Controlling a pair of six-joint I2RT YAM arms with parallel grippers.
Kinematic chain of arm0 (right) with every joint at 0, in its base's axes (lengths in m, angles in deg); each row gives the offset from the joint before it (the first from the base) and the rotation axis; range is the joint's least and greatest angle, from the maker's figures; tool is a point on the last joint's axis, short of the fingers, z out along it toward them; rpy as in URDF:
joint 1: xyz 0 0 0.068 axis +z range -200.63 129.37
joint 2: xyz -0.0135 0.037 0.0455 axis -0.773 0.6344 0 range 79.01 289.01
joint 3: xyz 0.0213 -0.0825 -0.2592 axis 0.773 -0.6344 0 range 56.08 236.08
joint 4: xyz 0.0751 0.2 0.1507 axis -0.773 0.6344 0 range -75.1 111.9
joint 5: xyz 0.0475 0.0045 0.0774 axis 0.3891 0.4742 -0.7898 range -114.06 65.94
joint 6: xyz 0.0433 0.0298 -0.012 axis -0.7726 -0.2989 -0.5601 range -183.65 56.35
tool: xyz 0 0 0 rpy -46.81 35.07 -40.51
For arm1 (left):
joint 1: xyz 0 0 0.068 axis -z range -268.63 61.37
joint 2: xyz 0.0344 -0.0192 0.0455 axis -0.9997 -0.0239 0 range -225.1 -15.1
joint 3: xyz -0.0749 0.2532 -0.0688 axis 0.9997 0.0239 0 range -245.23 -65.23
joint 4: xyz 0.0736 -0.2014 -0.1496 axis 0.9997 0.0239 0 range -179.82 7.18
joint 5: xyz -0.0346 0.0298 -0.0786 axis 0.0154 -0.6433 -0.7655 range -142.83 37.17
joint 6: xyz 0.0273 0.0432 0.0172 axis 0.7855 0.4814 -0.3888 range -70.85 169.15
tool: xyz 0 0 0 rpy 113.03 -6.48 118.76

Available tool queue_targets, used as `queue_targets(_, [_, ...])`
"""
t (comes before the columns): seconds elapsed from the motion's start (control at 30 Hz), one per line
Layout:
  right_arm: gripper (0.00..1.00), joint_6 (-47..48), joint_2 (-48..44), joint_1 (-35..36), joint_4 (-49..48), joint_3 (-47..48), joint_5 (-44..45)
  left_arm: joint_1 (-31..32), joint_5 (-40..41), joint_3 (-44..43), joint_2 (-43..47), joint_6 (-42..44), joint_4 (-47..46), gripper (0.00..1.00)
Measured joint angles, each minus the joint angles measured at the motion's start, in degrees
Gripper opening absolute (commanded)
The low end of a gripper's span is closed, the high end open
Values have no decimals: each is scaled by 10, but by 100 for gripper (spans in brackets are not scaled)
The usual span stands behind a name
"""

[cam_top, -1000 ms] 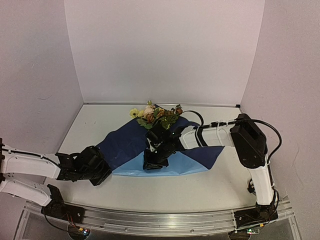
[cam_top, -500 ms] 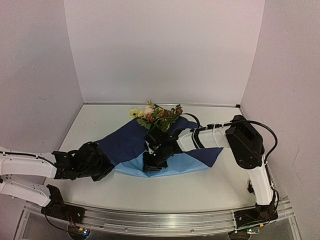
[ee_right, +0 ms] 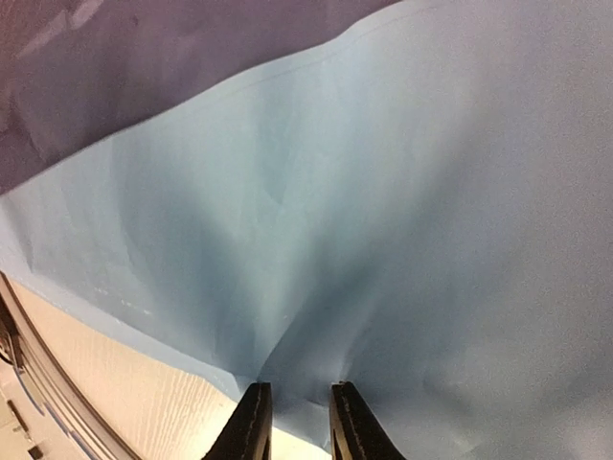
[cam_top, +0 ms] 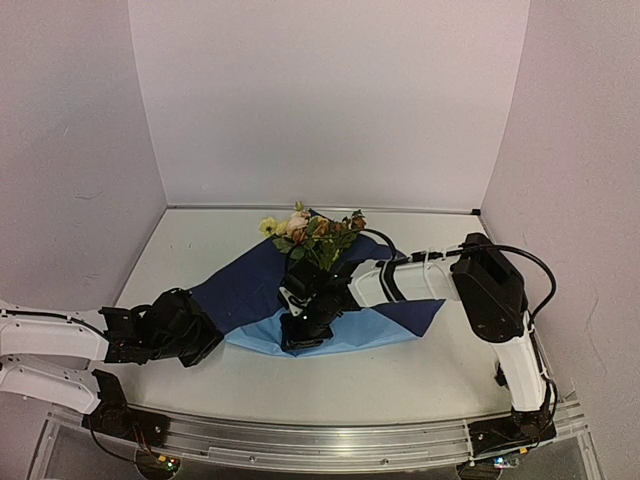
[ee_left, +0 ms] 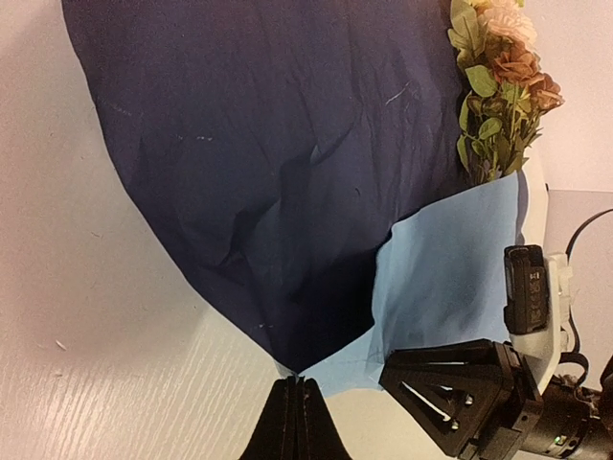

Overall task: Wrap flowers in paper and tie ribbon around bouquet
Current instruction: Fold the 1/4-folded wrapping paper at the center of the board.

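The left jaws are pinched shut on a corner of the paper [ee_left: 287, 192], holding its dark flap folded across, presumably to wrap the flowers [cam_top: 312, 228] at the sheet's far end, mid-desk [cam_top: 400, 375]. The right jaws stand narrowly parted astride a pucker at the near edge; whether they are gripping, I cannot tell.

We find bare table [cam_top: 420, 375] along the near edge, and more of it on the left beside the flowers [cam_top: 312, 228]. The paper [cam_top: 250, 285] sprawls over the middle. The right arm [cam_top: 400, 280] lies low across it from the right side. The left gripper [ee_left: 295, 407] sits at the paper's near-left corner, and walls [cam_top: 90, 150] close in both flanks.
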Motion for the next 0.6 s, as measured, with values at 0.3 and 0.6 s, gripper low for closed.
queue_targets(0.3, [24,32,2,16,43,35,1,0,1,0,11,4,1,0])
queue_targets(0.6, [23,40,39,22,63,76,11,0,1,0,20,30,1,0])
